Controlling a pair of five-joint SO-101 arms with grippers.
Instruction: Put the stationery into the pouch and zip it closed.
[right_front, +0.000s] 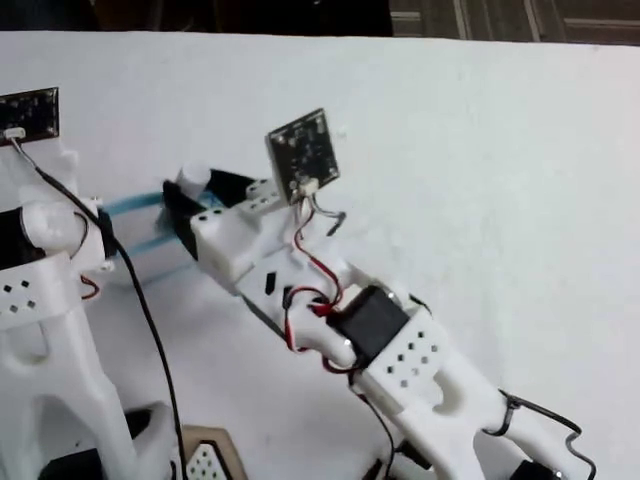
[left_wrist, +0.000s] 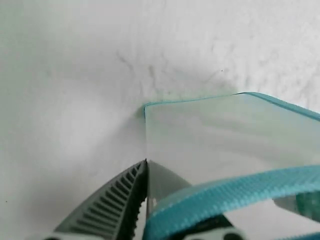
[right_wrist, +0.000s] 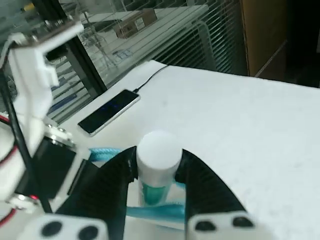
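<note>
The right claw (right_wrist: 158, 157) clamps a white-capped tube (right_wrist: 159, 147) upright just above the pouch (right_wrist: 150, 211). The left claw (left_wrist: 147, 169) pinches the pouch's edge. Best to lower the tube straight into the mouth, clearing the zip band (left_wrist: 235, 192). A phone (right_wrist: 109, 112) lies well beyond the right claw and is no obstacle.

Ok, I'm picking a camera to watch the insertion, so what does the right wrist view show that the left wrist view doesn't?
Right wrist view adds: the right gripper closed around a white-capped tube, and a phone with a cable lying on the table beyond. Left wrist view adds: the pouch with its clear wall and corner up close, and the left gripper clamped on its edge. Both share: the teal-edged pouch and the white table.
</note>
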